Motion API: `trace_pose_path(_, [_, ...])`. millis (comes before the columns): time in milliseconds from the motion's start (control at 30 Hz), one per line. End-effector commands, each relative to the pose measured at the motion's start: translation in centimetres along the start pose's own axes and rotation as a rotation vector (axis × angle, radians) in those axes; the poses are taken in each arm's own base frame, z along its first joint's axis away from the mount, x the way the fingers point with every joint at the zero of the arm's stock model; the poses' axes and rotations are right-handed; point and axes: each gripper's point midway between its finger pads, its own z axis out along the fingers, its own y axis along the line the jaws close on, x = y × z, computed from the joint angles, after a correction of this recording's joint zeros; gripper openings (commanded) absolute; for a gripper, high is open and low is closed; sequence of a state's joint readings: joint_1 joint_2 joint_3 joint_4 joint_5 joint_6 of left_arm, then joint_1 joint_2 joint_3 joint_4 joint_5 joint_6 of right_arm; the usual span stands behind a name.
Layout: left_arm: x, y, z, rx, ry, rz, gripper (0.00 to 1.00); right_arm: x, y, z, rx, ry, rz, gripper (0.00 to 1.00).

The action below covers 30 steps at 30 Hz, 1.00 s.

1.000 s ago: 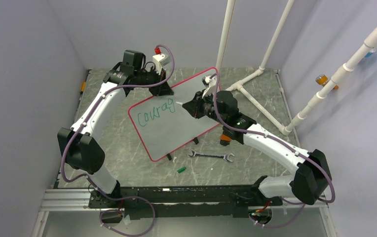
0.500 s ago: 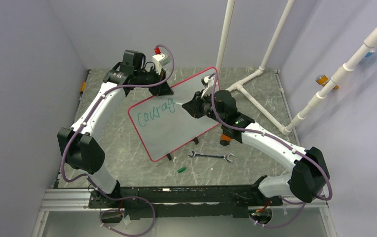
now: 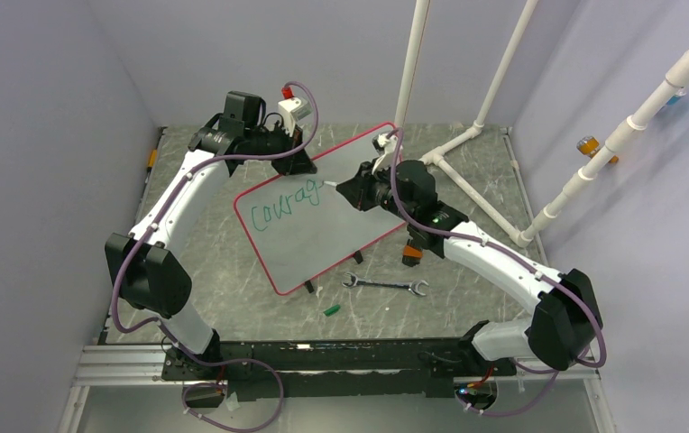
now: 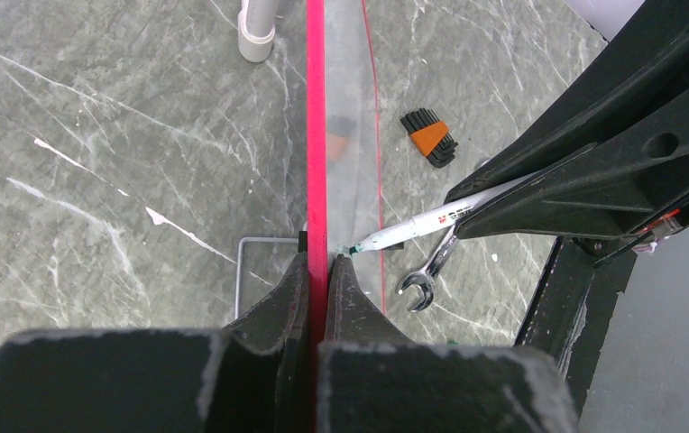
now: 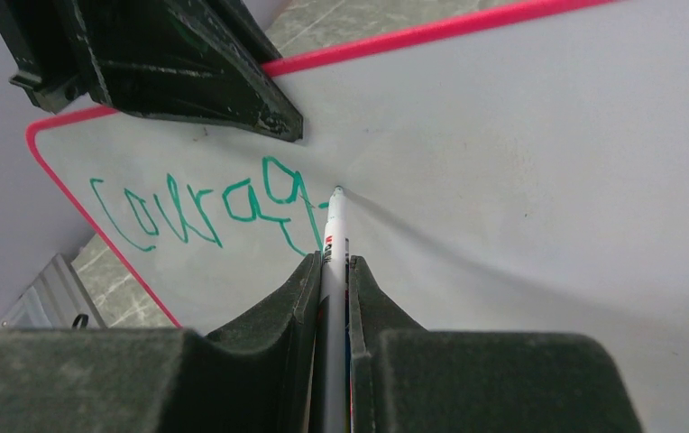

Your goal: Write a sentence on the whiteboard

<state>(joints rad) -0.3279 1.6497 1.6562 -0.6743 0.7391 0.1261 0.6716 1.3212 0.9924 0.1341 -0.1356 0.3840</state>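
The whiteboard (image 3: 323, 216), white with a thin red rim, stands tilted on the table. Green lettering (image 3: 280, 206) on it reads "Courag" and shows in the right wrist view (image 5: 206, 212). My left gripper (image 3: 298, 161) is shut on the board's top red rim (image 4: 316, 135), one finger on each side. My right gripper (image 3: 348, 191) is shut on a white marker (image 5: 333, 236), whose tip touches the board just right of the last letter. The marker also shows in the left wrist view (image 4: 422, 225).
A wrench (image 3: 384, 285) lies on the table below the board's lower right edge, with a small green cap (image 3: 331, 309) in front of it. A black and orange hex key set (image 3: 411, 252) lies right of the board. White pipes (image 3: 467, 135) stand at the back right.
My right gripper has moved the marker a little up and right along the board, from below the last letter to just right of it. The left arm has not moved.
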Motion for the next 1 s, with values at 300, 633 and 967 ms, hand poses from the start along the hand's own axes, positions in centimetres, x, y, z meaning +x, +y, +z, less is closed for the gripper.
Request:
trace_pose_path(300, [-2.0, 0.1, -1.0, -0.042, -0.056, 0.149, 0.00, -3.1, 0.9, 0.9, -0.038, -0.076, -0.017, 0.00])
trace_pose_path(633, [-2.1, 0.2, -1.0, -0.044, -0.057, 0.149, 0.00, -1.1, 0.9, 1.0, -0.062, -0.033, 0.010, 0.00])
trace_pose_path(967, [-2.1, 0.2, -1.0, -0.047, -0.055, 0.147, 0.00, 2.0, -0.2, 0.5, -0.040, 0.016, 0.041, 0.00])
